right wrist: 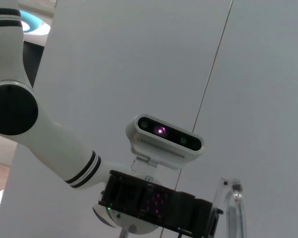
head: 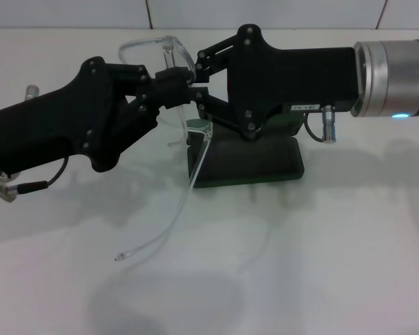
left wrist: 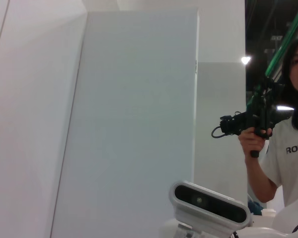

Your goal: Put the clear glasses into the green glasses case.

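Observation:
In the head view the clear glasses (head: 156,47) are held up in the air above the table. Their lens shows at the top, and one thin arm hangs down to a tip near the table's middle. My left gripper (head: 169,84) reaches in from the left and is shut on the frame. My right gripper (head: 193,78) comes in from the right, meets it there, and is also shut on the frame. The green glasses case (head: 248,166) lies on the table below the right gripper, which hides its far part. A clear piece of the glasses (right wrist: 233,208) shows in the right wrist view.
The white table (head: 321,265) spreads in front of the case, with a tiled wall behind it. The other arm's wrist camera (right wrist: 164,136) shows in each wrist view. In the left wrist view a person (left wrist: 283,148) stands holding a dark device.

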`<action>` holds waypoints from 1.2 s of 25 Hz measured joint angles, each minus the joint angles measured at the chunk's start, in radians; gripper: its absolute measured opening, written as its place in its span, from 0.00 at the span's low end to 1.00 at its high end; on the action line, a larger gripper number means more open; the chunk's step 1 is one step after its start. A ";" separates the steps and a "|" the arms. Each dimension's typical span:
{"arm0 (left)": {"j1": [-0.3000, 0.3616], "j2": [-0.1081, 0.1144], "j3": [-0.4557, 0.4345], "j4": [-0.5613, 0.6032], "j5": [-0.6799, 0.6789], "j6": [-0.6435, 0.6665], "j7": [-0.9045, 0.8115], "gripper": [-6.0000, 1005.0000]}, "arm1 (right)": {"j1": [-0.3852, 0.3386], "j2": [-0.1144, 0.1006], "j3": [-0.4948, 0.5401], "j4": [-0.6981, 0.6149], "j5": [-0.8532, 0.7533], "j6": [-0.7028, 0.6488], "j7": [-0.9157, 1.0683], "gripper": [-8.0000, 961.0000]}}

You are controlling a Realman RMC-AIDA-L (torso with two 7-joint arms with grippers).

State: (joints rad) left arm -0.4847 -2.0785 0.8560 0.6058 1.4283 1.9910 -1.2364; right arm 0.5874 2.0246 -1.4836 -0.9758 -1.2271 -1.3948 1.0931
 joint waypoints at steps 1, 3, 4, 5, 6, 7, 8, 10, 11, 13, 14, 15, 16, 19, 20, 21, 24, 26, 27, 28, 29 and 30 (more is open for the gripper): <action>0.000 0.000 0.000 0.000 -0.001 0.000 0.000 0.07 | 0.000 0.000 0.000 0.000 0.000 -0.001 0.000 0.12; 0.000 0.000 0.000 0.000 -0.001 0.000 0.000 0.07 | 0.000 0.001 -0.002 0.000 0.000 -0.001 -0.001 0.12; 0.000 0.000 0.000 0.000 -0.001 0.000 0.000 0.07 | 0.000 0.001 -0.002 0.000 0.000 -0.001 -0.001 0.12; 0.000 0.000 0.000 0.000 -0.001 0.000 0.000 0.07 | 0.000 0.001 -0.002 0.000 0.000 -0.001 -0.001 0.12; 0.000 0.000 0.000 0.000 -0.001 0.000 0.001 0.07 | 0.000 0.002 -0.002 0.000 0.000 -0.001 -0.001 0.12; 0.000 0.000 0.000 0.000 0.000 0.000 0.002 0.07 | 0.000 0.002 -0.002 0.000 0.000 -0.001 -0.001 0.12; 0.000 0.000 0.000 0.000 0.000 0.000 0.003 0.07 | 0.000 0.002 -0.001 0.000 0.000 -0.001 -0.001 0.12; 0.000 0.000 -0.001 0.000 0.000 0.000 0.006 0.07 | 0.000 0.002 -0.003 0.000 0.000 -0.001 -0.001 0.12; 0.000 0.000 -0.001 0.000 0.000 0.000 0.007 0.07 | 0.001 0.002 -0.004 0.000 0.000 -0.001 -0.001 0.12; 0.000 0.000 -0.001 0.000 0.000 0.000 0.010 0.07 | 0.003 0.002 -0.007 0.000 0.000 -0.001 -0.001 0.12; 0.000 0.000 -0.001 0.000 0.000 0.000 0.010 0.07 | 0.003 0.002 -0.007 0.000 0.001 -0.001 -0.001 0.12; 0.000 -0.001 -0.002 0.000 0.000 0.000 0.011 0.07 | 0.003 0.002 -0.007 -0.001 0.001 -0.003 -0.001 0.12; 0.000 -0.001 -0.002 0.000 0.001 0.000 0.011 0.07 | 0.003 0.003 -0.007 -0.002 0.001 -0.005 -0.001 0.12; 0.000 -0.002 -0.002 -0.002 0.001 0.000 0.012 0.07 | 0.003 0.003 -0.007 -0.003 0.005 -0.008 -0.001 0.12; 0.000 -0.002 -0.002 -0.002 0.001 -0.001 0.012 0.07 | 0.001 0.002 -0.005 -0.002 0.014 -0.010 -0.007 0.12; 0.000 -0.002 -0.001 -0.002 0.001 -0.001 0.012 0.07 | 0.001 0.002 -0.004 -0.002 0.015 -0.010 -0.009 0.12; 0.000 -0.002 0.001 -0.003 0.001 -0.001 0.012 0.07 | 0.000 0.001 0.001 0.003 0.022 -0.003 -0.021 0.12; 0.001 -0.002 0.001 -0.003 0.001 -0.002 0.012 0.07 | -0.002 -0.001 0.009 0.005 0.023 0.003 -0.029 0.12; 0.001 -0.002 0.001 -0.003 0.001 -0.002 0.012 0.07 | -0.005 -0.002 0.016 0.006 0.023 0.006 -0.036 0.12; 0.001 -0.002 0.001 -0.003 0.001 -0.002 0.012 0.07 | -0.009 -0.002 0.026 0.006 0.023 0.008 -0.045 0.12; 0.001 -0.002 0.001 -0.003 0.001 -0.001 0.012 0.07 | -0.014 -0.002 0.037 0.006 0.023 0.009 -0.058 0.12; 0.001 -0.001 0.001 -0.003 0.001 -0.001 0.011 0.07 | -0.018 -0.002 0.048 0.006 0.023 0.010 -0.068 0.12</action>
State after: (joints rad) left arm -0.4833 -2.0795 0.8567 0.6027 1.4297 1.9903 -1.2249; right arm 0.5697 2.0222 -1.4354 -0.9700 -1.2041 -1.3850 1.0255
